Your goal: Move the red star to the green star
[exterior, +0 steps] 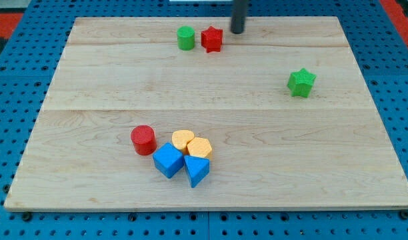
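rod [239, 13] cut off by view's top, yellow blocks [191, 143] partly hidden behind blue ones [181, 163]

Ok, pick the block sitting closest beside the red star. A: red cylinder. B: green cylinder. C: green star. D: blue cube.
B: the green cylinder sits just to the view's left of the red star near the view's top, while the green star lies far off to the view's right; my tip is just right of the red star.
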